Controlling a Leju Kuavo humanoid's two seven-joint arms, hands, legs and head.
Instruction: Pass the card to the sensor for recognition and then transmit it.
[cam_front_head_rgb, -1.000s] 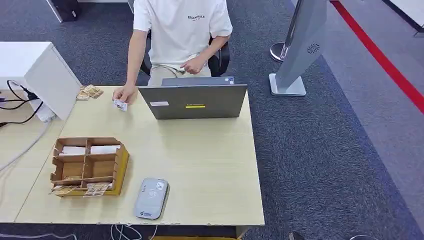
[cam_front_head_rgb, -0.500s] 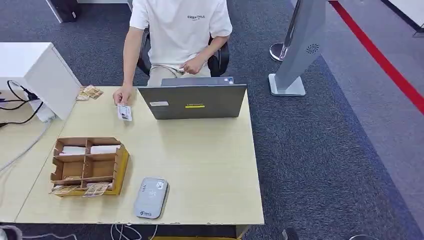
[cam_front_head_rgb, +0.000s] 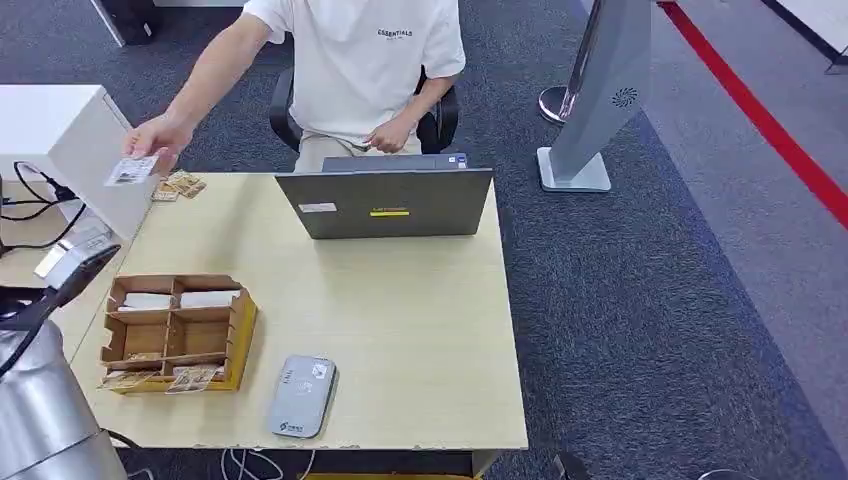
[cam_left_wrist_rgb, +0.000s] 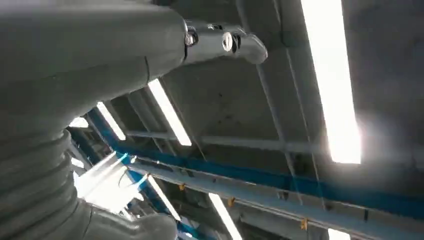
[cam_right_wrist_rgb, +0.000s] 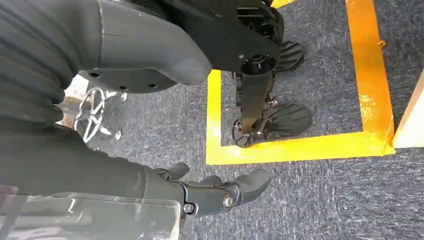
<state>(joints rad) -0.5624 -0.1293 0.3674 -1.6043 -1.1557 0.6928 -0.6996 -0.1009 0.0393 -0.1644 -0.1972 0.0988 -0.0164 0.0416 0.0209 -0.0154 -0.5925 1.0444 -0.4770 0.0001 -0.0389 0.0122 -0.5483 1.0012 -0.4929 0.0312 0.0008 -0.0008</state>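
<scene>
Rising at the table's near-left corner, the left hand (cam_front_head_rgb: 75, 262), smooth grey and dark, has fingers spread on nothing. The right hand (cam_right_wrist_rgb: 220, 192) hangs over carpet, fingers loosely apart, empty. The thin white card (cam_front_head_rgb: 131, 171) sits well beyond the left hand, pinched in a person's hand (cam_front_head_rgb: 157, 138). The rounded grey sensor (cam_front_head_rgb: 301, 396) lies on pale wood.

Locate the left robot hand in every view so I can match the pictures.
Head view: left robot hand at lower left, beside the table's left edge.
Left wrist view: along the picture's left and top, against the ceiling.
Right wrist view: not in it.
Shared landmark: grey carpet, head and right wrist views.
</scene>
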